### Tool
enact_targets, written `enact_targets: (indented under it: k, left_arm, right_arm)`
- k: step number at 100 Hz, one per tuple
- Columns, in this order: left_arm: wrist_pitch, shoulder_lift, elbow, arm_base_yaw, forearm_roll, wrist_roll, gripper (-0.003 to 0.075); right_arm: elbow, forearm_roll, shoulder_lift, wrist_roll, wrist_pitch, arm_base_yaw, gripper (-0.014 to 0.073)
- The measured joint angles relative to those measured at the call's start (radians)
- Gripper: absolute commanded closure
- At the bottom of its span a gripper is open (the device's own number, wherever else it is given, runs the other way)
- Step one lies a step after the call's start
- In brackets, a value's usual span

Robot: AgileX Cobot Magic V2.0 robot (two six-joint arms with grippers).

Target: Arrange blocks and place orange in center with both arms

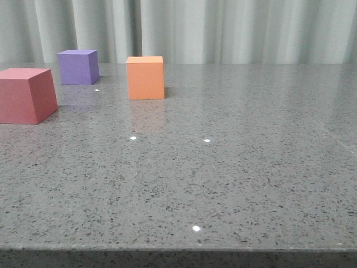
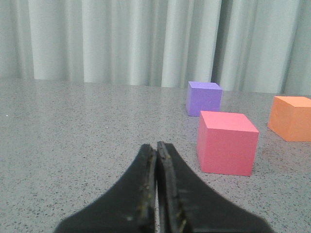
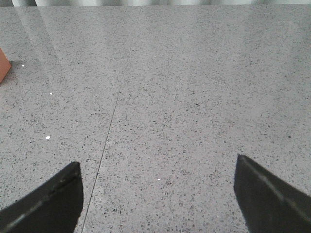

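Observation:
Three cubes stand at the far left of the grey speckled table (image 1: pixel 223 178): a pinkish-red cube (image 1: pixel 25 95) nearest the left edge, a purple cube (image 1: pixel 78 66) behind it, and the orange cube (image 1: pixel 145 77) to their right. No arm shows in the front view. In the left wrist view my left gripper (image 2: pixel 156 148) is shut and empty, low over the table, with the pinkish-red cube (image 2: pixel 226 142) a short way ahead, the purple cube (image 2: pixel 203 98) and the orange cube (image 2: pixel 291 117) beyond. My right gripper (image 3: pixel 158 170) is open and empty over bare table; an orange cube corner (image 3: pixel 3 64) shows at the frame edge.
Pale pleated curtains (image 1: pixel 223 28) hang behind the table's far edge. A thin seam line (image 3: pixel 109 131) runs across the table surface in the right wrist view. The table's front edge (image 1: pixel 178 248) is near the camera.

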Motion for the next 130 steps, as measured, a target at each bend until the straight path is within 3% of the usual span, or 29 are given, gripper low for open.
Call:
enact_targets:
  k: [17,27,34,51,58,113,130]
  left_arm:
    - [0.000,0.000,0.000,0.000,0.000,0.000,0.0741]
    - [0.000,0.000,0.000,0.000,0.000,0.000,0.0741]
    - [0.000,0.000,0.000,0.000,0.000,0.000,0.0741]
    - [0.000,0.000,0.000,0.000,0.000,0.000,0.0741]
    - [0.000,0.000,0.000,0.000,0.000,0.000,0.0741]
    - [0.014,0.000,-0.009,0.000,-0.032,0.000,0.0741]
    - [0.127,0.032,-0.152,0.000,-0.071,0.000,0.0741]
  right_arm:
    - [0.006,0.000,-0.001,0.000,-0.020,0.000,-0.0026]
    - [0.006,0.000,-0.001,0.000,-0.038,0.000,0.0055]
    - [0.006,0.000,-0.001,0.000,-0.047,0.000,0.0182]
    - [0.006,0.000,-0.001,0.000,-0.049,0.000,0.0589]
    - [0.006,0.000,-0.001,0.000,-0.049,0.000,0.0711]
    - [0.006,0.000,-0.001,0.000,-0.049,0.000,0.0704]
    - [0.006,0.000,-0.001,-0.003,-0.049,0.000,0.0704]
